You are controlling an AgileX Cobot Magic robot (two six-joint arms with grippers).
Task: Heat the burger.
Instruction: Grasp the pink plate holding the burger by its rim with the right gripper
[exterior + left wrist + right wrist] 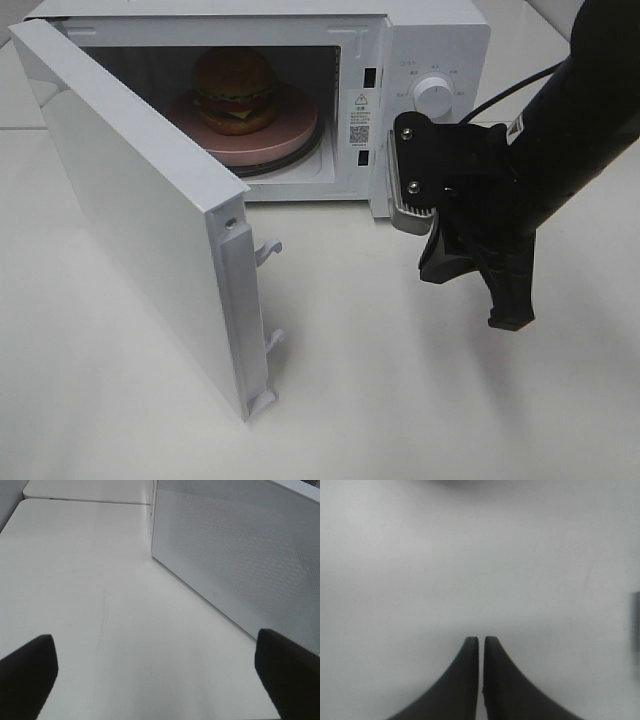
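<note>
The burger (234, 90) stands on a pink round plate (290, 135) on the turntable inside the white microwave (440, 40). The microwave's door (140, 200) is swung wide open to the left. My right gripper (508, 318) hangs in front of the control panel, below the dial (433, 96), pointing down at the table. Its fingers are shut with nothing between them (481, 641). My left gripper (156, 647) is open and empty over bare table, beside the microwave's open door. It is outside the exterior high view.
The open door reaches far out over the table at the front left, with two latch hooks (268, 250) on its free edge. A black cable (500, 95) runs behind the right arm. The white table (400, 400) lies in front of the microwave.
</note>
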